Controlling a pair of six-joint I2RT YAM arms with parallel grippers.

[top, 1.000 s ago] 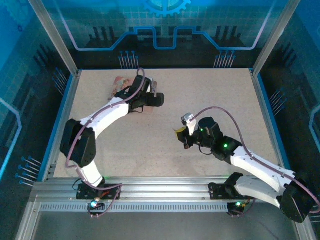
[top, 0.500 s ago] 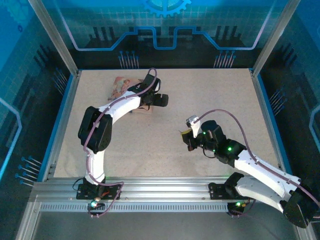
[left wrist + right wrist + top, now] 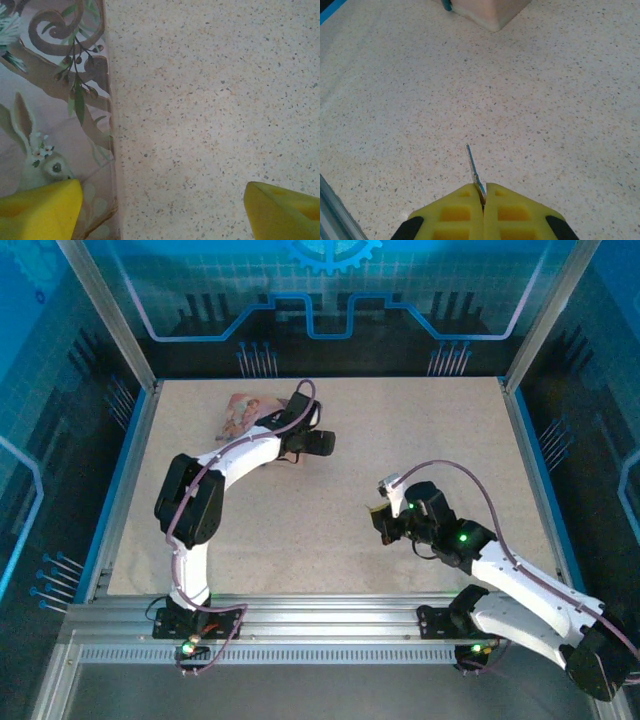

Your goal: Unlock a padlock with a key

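My right gripper (image 3: 483,192) is shut on a thin silvery key (image 3: 472,167), whose blade sticks out forward above the bare table. From above, this gripper (image 3: 382,516) hovers right of the table's middle. My left gripper (image 3: 312,442) is at the back left, beside a flat pink picture-printed tin (image 3: 242,412). Its jaws (image 3: 162,200) stand wide open with the tin's edge and table between them. The left yellow fingertip (image 3: 40,210) overlaps the tin's edge (image 3: 60,100). A small teal-blue piece (image 3: 447,6) pokes out beside the tin's corner (image 3: 490,12); I cannot tell whether it is the padlock.
The speckled beige tabletop (image 3: 420,430) is bordered by blue rails (image 3: 535,470) and aluminium posts. The right arm's cable (image 3: 470,480) loops above its wrist.
The left arm has folded its elbow in and its gripper has shifted slightly right beside the tin. The right gripper has moved right and nearer with the key.
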